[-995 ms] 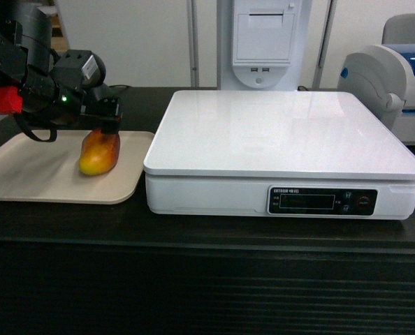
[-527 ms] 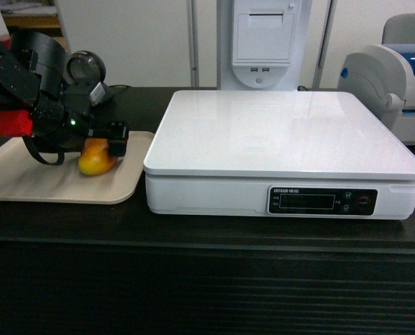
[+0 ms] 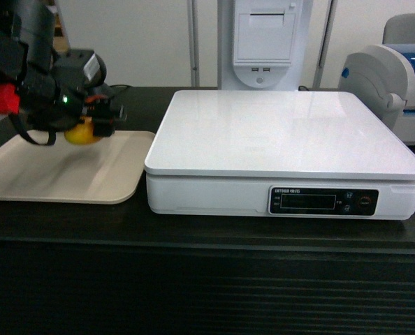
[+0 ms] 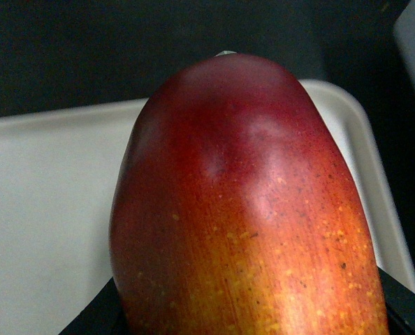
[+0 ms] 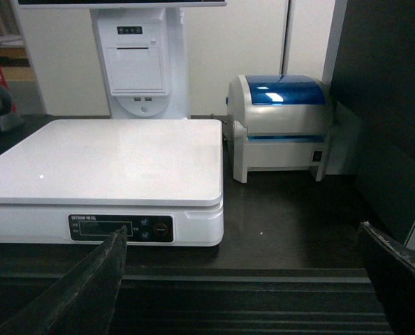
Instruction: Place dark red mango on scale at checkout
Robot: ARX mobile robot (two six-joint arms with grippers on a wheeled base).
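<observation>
- Left gripper (image 3: pixel 99 120) pinches the dark red mango (image 3: pixel 82 132), held up above the beige tray (image 3: pixel 61 174).
- Right gripper (image 5: pixel 242 279) is spread wide, holding nothing.
- Left to do, I think: carry it right to the scale (image 3: pixel 277 132).

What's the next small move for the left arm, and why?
Probably carry it right, toward the scale. The left gripper holds the dark red mango lifted off the beige tray, and the scale's platform is bare. The mango hangs below the platform edge, so a clear lift first looks wise.
</observation>
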